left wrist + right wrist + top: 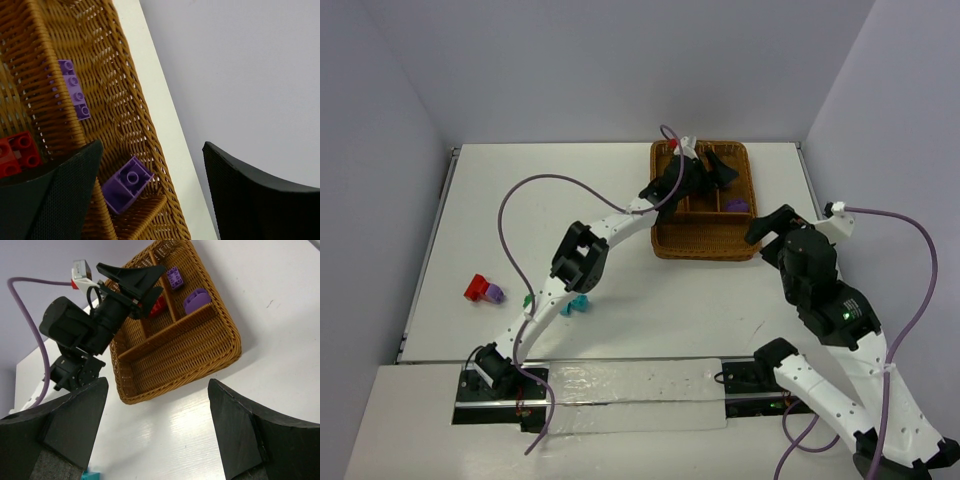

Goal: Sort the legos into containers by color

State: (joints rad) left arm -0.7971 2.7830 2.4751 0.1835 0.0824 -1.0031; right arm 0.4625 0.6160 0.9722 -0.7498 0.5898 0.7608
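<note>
The wicker tray (pixel 705 238) stands at the back right. My left gripper (pixel 714 172) hangs open and empty over its narrow slots. In the left wrist view the left gripper (pixel 150 195) is above two purple legos (pixel 127 183) (pixel 75 90) in the end slot, with a red lego (pixel 17 152) in the slot beside it. My right gripper (pixel 772 222) is open and empty at the tray's right side; its wrist view (pixel 157 435) shows the tray (pixel 175 345), whose wide slot holds nothing. On the table lie a red lego (pixel 476 288), a purple lego (pixel 494 294), a green lego (pixel 528 299) and a teal lego (pixel 579 304).
The left arm (pixel 582 255) stretches diagonally from the near left to the tray, passing over the green and teal legos. Purple cables loop above both arms. Walls close in the table at the back and both sides.
</note>
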